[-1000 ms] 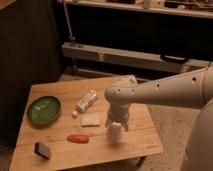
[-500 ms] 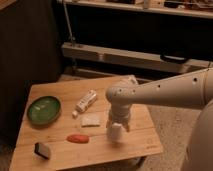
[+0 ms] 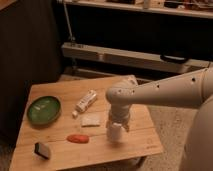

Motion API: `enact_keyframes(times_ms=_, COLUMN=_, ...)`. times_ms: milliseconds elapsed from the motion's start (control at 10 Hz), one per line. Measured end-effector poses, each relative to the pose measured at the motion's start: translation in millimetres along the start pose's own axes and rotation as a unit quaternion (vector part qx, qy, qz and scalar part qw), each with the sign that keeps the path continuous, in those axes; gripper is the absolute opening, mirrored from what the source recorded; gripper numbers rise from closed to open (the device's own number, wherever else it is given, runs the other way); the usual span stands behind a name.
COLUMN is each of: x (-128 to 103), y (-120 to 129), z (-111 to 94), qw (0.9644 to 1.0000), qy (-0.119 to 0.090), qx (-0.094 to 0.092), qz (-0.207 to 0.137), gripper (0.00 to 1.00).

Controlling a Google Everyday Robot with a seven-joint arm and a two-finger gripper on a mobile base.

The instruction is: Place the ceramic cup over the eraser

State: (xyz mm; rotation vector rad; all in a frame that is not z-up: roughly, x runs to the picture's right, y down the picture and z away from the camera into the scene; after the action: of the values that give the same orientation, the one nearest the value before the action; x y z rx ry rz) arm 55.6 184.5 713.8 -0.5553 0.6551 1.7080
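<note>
The eraser [image 3: 42, 150] is a small dark block with a pale face, lying near the front left corner of the wooden table [image 3: 145, 142]. My gripper [image 3: 115, 131] points straight down over the front middle of the table, well to the right of the eraser. A pale rounded shape stands on the tabletop below it. I cannot tell whether that shape is the ceramic cup.
A green bowl [image 3: 44, 109] stands at the left. A white tube [image 3: 86, 100] and a flat white square [image 3: 91, 120] lie mid-table, with a red-orange object [image 3: 77, 138] in front of them. Dark shelving [image 3: 135, 55] runs behind the table.
</note>
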Motion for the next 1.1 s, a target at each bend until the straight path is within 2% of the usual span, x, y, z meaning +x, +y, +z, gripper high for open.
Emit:
enact_keyframes(times_ms=500, x=-0.9, y=10.7, z=9.7, qw=0.9997, qy=0.025, qx=-0.004, qz=-0.002, gripper=0.65)
enact_keyframes(times_ms=1100, x=-9.1, y=10.4, z=14.8, qw=0.9995, qy=0.03, qx=-0.008, qz=0.002, gripper=0.65)
